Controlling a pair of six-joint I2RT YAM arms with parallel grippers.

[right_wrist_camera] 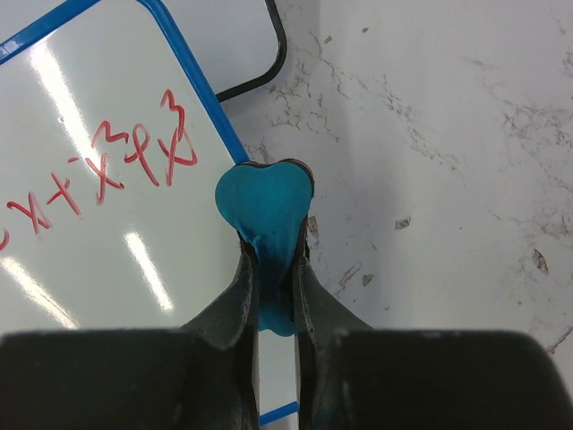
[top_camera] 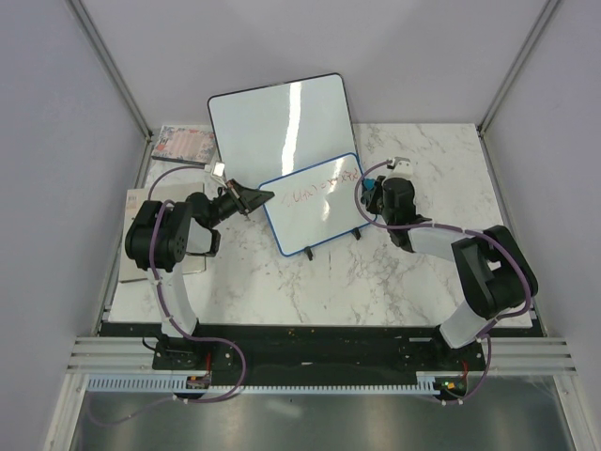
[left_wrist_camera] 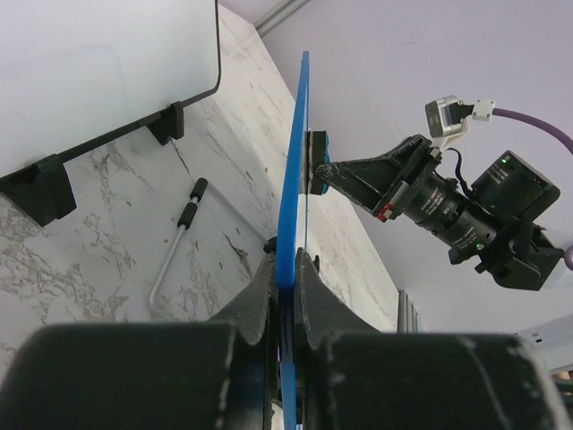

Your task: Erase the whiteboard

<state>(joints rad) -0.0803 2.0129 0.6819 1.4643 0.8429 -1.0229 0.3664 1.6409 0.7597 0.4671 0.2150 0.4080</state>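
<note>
Whiteboard: I'm seeing the blue-framed whiteboard (top_camera: pixel 315 205) propped on its black feet on the marble table (top_camera: pixel 282 282), turned at an angle, with red handwriting (right_wrist_camera: pixel 107 170) running across its face.
Left gripper: I'm gripping with the left gripper (left_wrist_camera: pixel 286 269) at the whiteboard's left edge, fingers clamping the blue frame.
Right gripper: the right gripper (right_wrist_camera: pixel 271 264) is sitting at the whiteboard's right edge, fingers pinching a teal eraser (right_wrist_camera: pixel 264 202).
Eraser: it's resting against the whiteboard's blue frame near the upper right corner, just beside the last red marks.
Black-framed whiteboard (top_camera: pixel 282 117): it's standing just behind the whiteboard, showing a blank face.
</note>
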